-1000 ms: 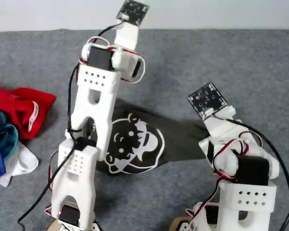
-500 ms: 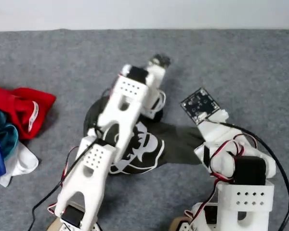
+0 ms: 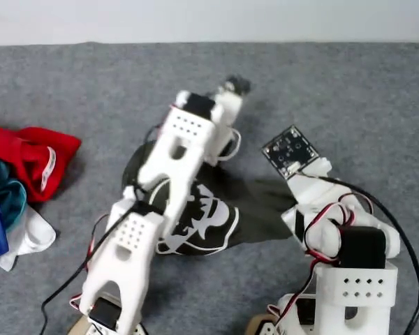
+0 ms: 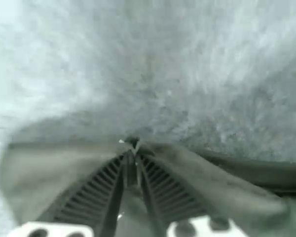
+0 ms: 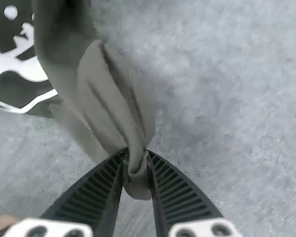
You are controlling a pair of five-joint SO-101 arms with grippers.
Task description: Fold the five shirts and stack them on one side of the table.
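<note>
Table (image 3: 377, 77) spans the whole high view, side to side. Its top carries a grey cover (image 3: 49, 84), short-piled, like felt or thin carpet, flecked light and dark, lying flat. Close up in the wrist views the nap is fuzzy and matted, paler where the light catches it. Along the far edge runs a pale band (image 3: 279, 21), whitish and plain; wall or bare surface, cannot tell which. The line where band meets cover is straight and nearly level. At the near edge, small patches of tan wood (image 3: 257, 325) show. Light is even and diffuse, coming from above. Shadows on the cover are soft-edged and short.
</note>
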